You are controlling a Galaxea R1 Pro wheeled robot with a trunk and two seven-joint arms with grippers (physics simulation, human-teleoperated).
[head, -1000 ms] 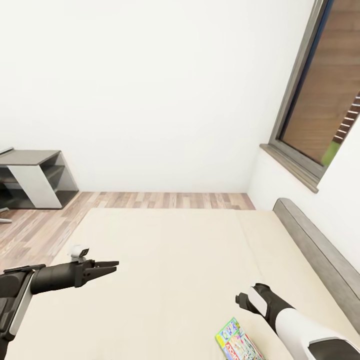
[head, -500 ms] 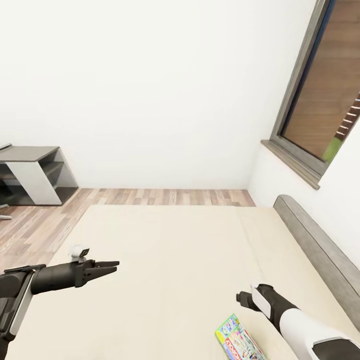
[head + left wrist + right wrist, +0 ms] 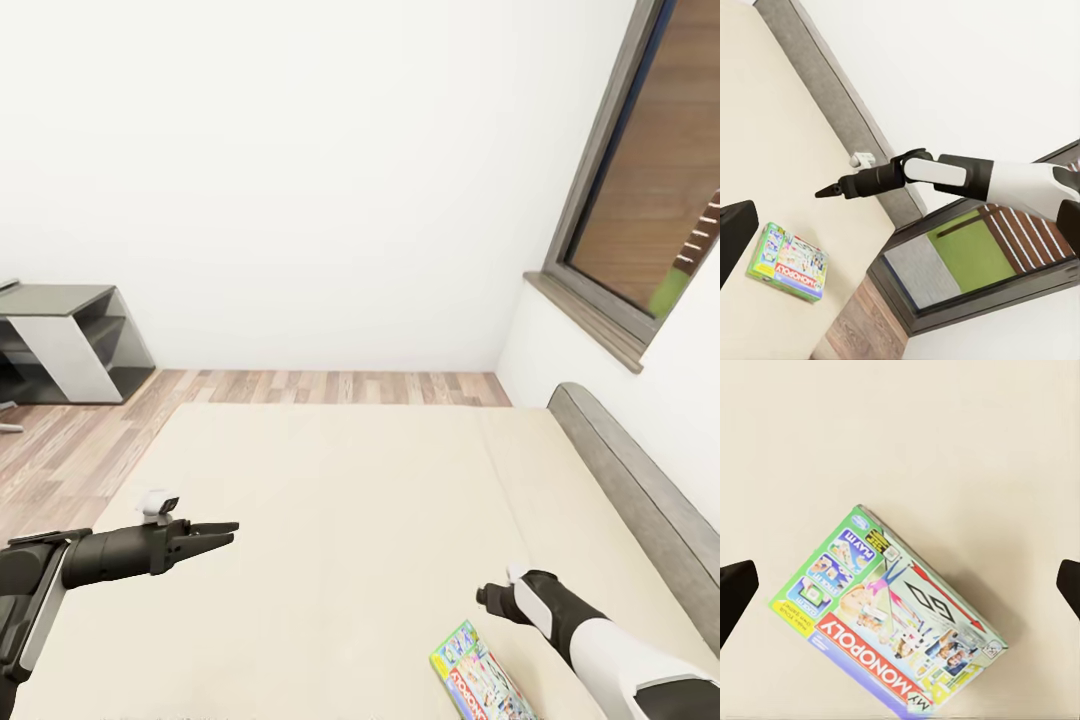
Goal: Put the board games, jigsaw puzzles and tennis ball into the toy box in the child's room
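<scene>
1. Your right claw [image 3: 825,193] hangs above the bed with nothing in it. In the left wrist view its two fingers overlap, seen edge-on. In the right wrist view, though, two dark tips sit at opposite edges of the picture with a wide gap between them. So this claw is released.
2. Straight under your right claw lies the Monopoly board game [image 3: 889,613]. It is flat on the mattress, face up, with green edges and a red banner, turned at an angle to the bed's sides. The claw is above it and not touching it.
3. In the head view, your right arm reaches forward with its wrist just past the far corner of that box [image 3: 482,675], which lies at the near edge of the picture.
4. Your left claw [image 3: 225,529] is open and empty. Its dark fingers are spread apart and aim across the bed toward the right arm, and it hovers over the mattress on the left side, well apart from the game.
5. The bed [image 3: 350,500] has a plain beige mattress and a grey headboard [image 3: 640,500] along the right wall, beneath a grey-framed window [image 3: 640,200].
6. Beyond the bed runs a wood-plank floor [image 3: 330,388]. A low grey-topped cabinet [image 3: 65,340] with open shelves stands at far left against the white wall.
</scene>
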